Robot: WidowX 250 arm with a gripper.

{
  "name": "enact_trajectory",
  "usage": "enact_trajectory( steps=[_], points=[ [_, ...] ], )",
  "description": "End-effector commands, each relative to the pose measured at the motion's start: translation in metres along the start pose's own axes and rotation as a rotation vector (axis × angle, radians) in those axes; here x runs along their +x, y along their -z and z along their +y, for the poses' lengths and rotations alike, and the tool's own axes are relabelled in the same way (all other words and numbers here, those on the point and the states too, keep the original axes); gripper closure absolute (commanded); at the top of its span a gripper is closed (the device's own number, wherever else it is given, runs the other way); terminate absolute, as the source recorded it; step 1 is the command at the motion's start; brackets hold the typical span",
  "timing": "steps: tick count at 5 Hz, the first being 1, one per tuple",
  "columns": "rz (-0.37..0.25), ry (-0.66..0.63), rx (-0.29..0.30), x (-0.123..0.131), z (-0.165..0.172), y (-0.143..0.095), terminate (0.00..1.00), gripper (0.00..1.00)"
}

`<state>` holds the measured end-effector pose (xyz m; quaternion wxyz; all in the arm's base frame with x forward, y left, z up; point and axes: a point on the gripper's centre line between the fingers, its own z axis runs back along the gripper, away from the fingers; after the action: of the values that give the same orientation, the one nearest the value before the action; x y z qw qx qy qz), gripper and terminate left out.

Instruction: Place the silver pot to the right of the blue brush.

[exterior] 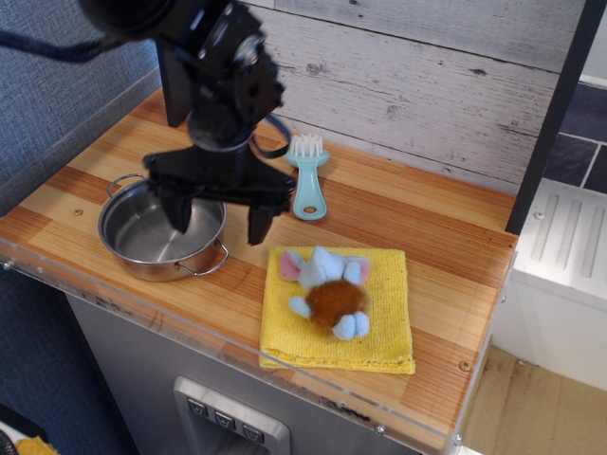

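Note:
The silver pot (142,239) stands on the left of the wooden counter, shiny, with two wire loop handles. The blue brush (308,180) lies behind and to the right of it, bristles toward the back wall. My gripper (218,216) is open, its two black fingers spread wide over the pot's right rim. The left finger hangs inside the pot, the right finger outside it over the counter. Nothing is held.
A yellow cloth (384,327) with a small plush toy (327,289) on it lies at the front right of the counter (446,237). A dark post (175,85) stands at the back left. A plank wall runs behind.

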<state>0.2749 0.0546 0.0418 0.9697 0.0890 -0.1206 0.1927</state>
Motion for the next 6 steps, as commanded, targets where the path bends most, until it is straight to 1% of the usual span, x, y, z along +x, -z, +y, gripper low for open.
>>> enact_trajectory(
  steps=[1, 2, 5, 6],
  points=[
    [0.016, -0.040, -0.002, -0.0060, 0.0035, 0.0118, 0.00, 0.00],
    [0.021, -0.025, -0.031, -0.0094, 0.0053, 0.0157, 0.00, 1.00],
    [0.042, 0.015, -0.011, -0.0129, 0.0002, 0.0093, 0.00, 1.00],
    [0.037, 0.018, -0.025, -0.0107, -0.0032, 0.0080, 0.00, 1.00]
  ],
)
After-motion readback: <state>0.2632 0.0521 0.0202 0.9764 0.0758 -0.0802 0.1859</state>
